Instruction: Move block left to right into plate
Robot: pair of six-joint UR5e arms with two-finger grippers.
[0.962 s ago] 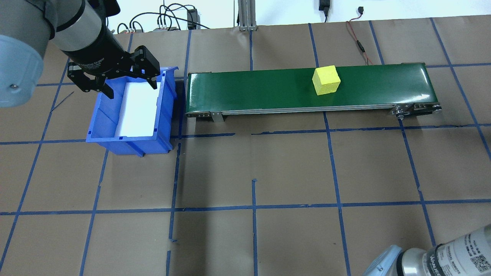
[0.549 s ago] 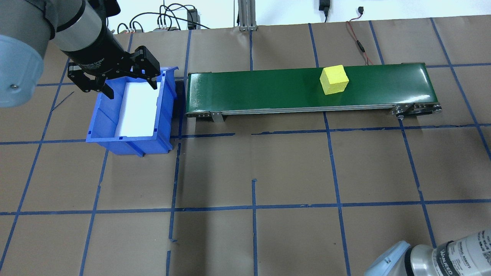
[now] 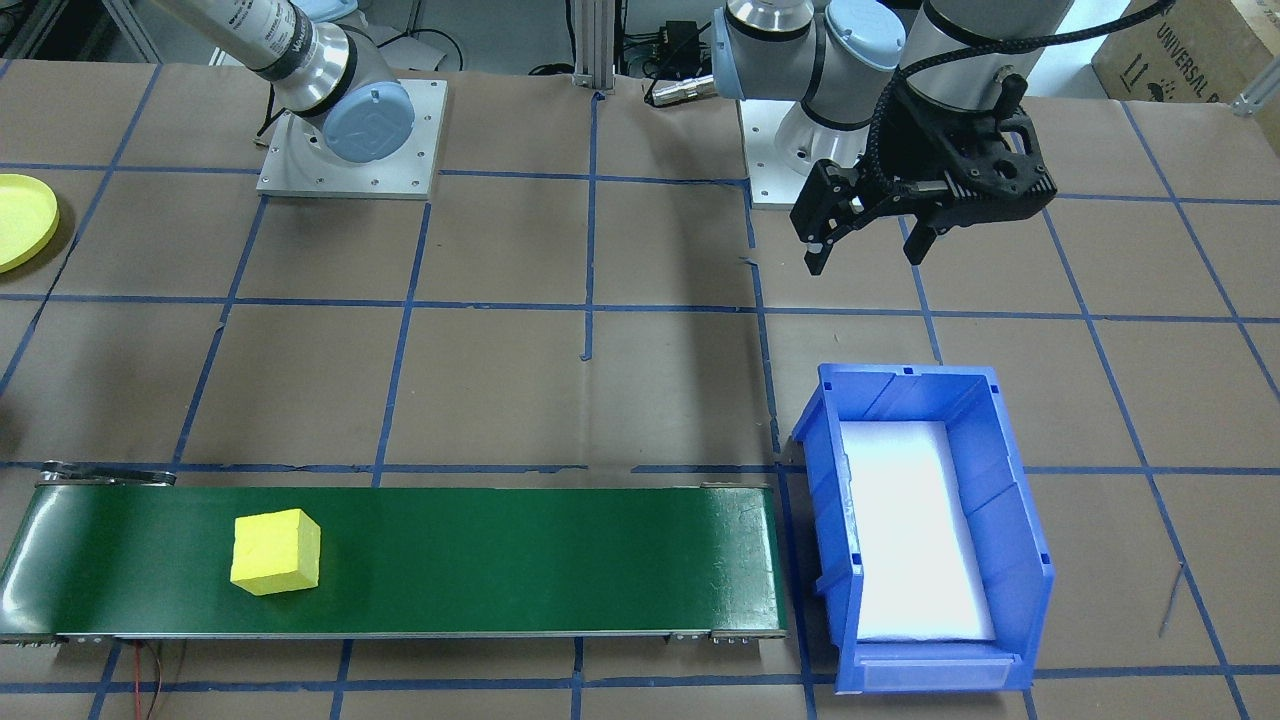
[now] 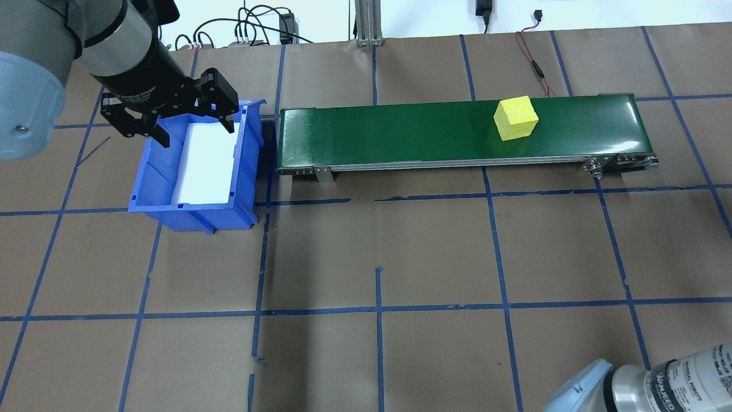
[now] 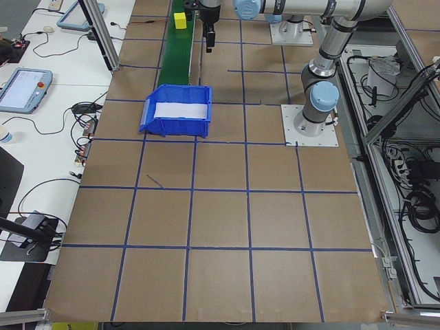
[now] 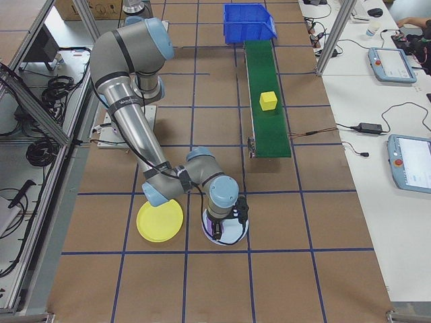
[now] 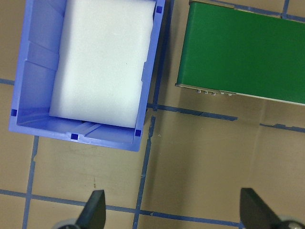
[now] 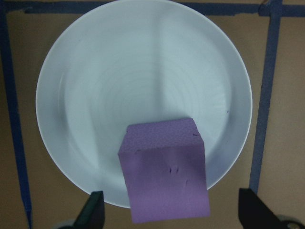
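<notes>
From the front, the yellow block (image 3: 276, 551), a crisp-edged foam cube, sits lower left on the green conveyor (image 3: 500, 560). My left claw (image 3: 865, 245) hangs upper right, fingers apart and empty, and the yellow plate (image 3: 20, 220) peeks in at the left edge. Overhead, the block has ridden further right than half a second ago, so pickup is nearing. In the right-side view, my right claw (image 6: 225, 227) hovers over a white plate (image 6: 243, 233) beside the yellow one. Its wrist view shows its fingers apart, holding nothing.
</notes>
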